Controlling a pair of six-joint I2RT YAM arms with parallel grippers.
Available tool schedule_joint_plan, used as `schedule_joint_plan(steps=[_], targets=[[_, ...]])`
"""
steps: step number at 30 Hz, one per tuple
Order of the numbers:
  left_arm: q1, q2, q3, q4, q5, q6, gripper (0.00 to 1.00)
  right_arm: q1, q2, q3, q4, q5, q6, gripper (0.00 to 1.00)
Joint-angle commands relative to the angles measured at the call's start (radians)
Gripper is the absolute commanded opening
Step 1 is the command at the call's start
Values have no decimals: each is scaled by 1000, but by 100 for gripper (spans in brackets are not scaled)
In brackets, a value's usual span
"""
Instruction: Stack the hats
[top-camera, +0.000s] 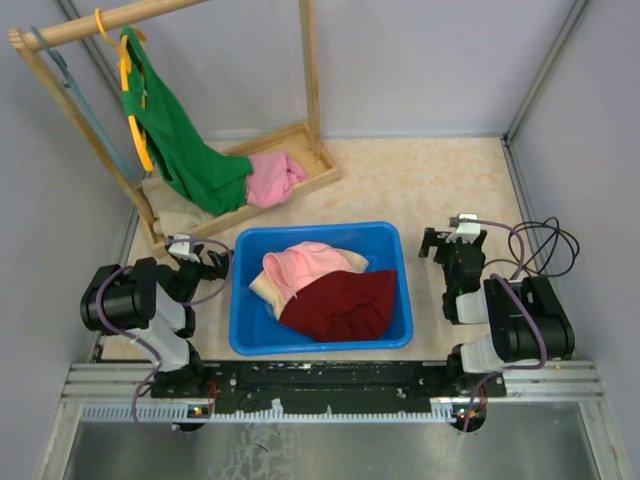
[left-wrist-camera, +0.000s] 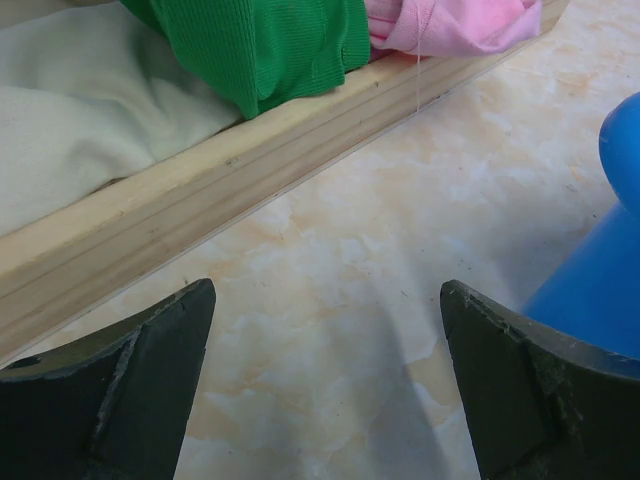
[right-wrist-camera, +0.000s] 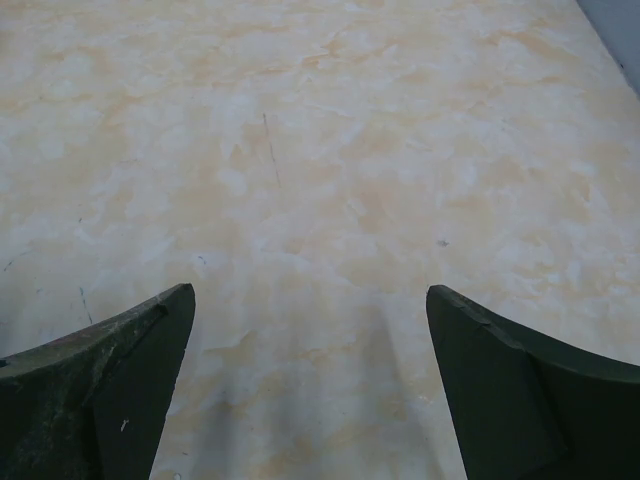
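Observation:
A blue bin (top-camera: 243, 310) stands between my arms. In it lie a pink hat (top-camera: 305, 262), a dark red hat (top-camera: 342, 306) in front of it, and a beige hat (top-camera: 261, 286) that shows at the left and at the back right of the pink one. The blue hat is not in view. My left gripper (top-camera: 207, 263) is open and empty, low over the table left of the bin; in the left wrist view (left-wrist-camera: 327, 290) it points at bare table. My right gripper (top-camera: 451, 241) is open and empty to the right of the bin, over bare table in the right wrist view (right-wrist-camera: 308, 291).
A wooden clothes rack (top-camera: 300, 150) stands at the back left with a green shirt (top-camera: 180, 140) on a yellow hanger. A bright pink cloth (top-camera: 272, 178) and a pale cream cloth (left-wrist-camera: 80, 110) lie on its base. The base beam (left-wrist-camera: 200, 210) and the bin wall (left-wrist-camera: 600, 280) are close to my left gripper.

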Motion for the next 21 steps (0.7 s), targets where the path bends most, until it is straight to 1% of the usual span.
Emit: schedule_joint_plan(steps=[1, 12, 15, 18, 19, 21], targets=[[-2, 2, 0, 234, 14, 6, 99, -11, 4, 29, 70, 19, -6, 99], [-2, 2, 2, 232, 15, 5, 99, -11, 4, 28, 69, 20, -6, 99], [-2, -10, 10, 201, 16, 10, 99, -12, 4, 31, 64, 17, -5, 99], [-3, 4, -10, 254, 1, 2, 99, -12, 2, 25, 75, 19, -7, 99], [-2, -3, -22, 263, -25, -5, 99, -12, -7, 28, 66, 30, -5, 99], [0, -42, -35, 261, -62, -27, 99, -11, -57, 49, -17, 37, 0, 99]])
